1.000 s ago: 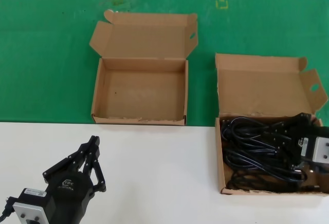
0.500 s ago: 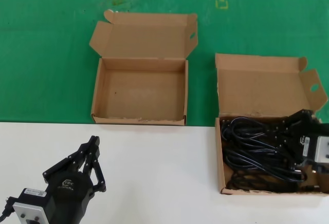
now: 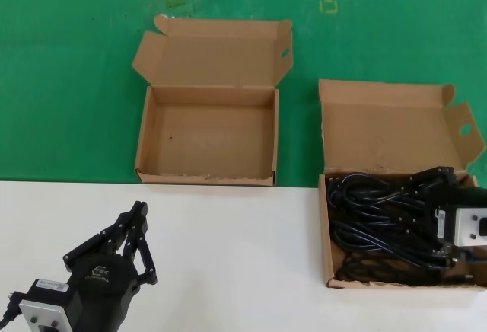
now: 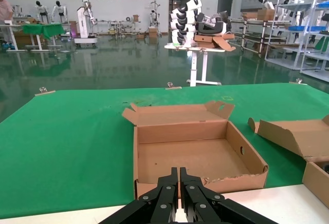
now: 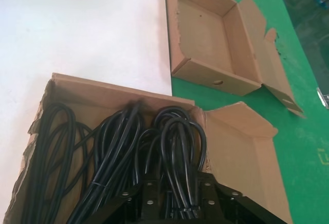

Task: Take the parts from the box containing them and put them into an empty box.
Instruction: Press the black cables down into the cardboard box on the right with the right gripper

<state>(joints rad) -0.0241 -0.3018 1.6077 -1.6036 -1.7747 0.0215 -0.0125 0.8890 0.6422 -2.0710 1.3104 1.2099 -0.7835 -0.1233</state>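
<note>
The box containing the parts (image 3: 326, 233) stands at the right, its ragged-edged lid (image 3: 380, 126) standing open. Black coiled cables (image 3: 373, 210) fill it. My right gripper (image 3: 415, 195) is down inside it, part open round one cable bundle (image 5: 180, 147), with a finger (image 5: 149, 196) on each side of the bundle. The empty box (image 3: 205, 138) lies open to the left, farther back on the green mat, and also shows in the left wrist view (image 4: 195, 157) and the right wrist view (image 5: 200, 34). My left gripper (image 3: 139, 209) is shut and empty over the white table, its tips (image 4: 179, 171) pointing at the empty box.
The white table surface (image 3: 228, 256) meets the green mat (image 3: 76, 81) just in front of the empty box. A small yellow square mark (image 3: 328, 5) lies on the mat far back. A bare stretch of white table separates the two boxes.
My right gripper has shifted a little left inside the cable box and its fingers have spread apart round a bundle. The left arm has not moved.
</note>
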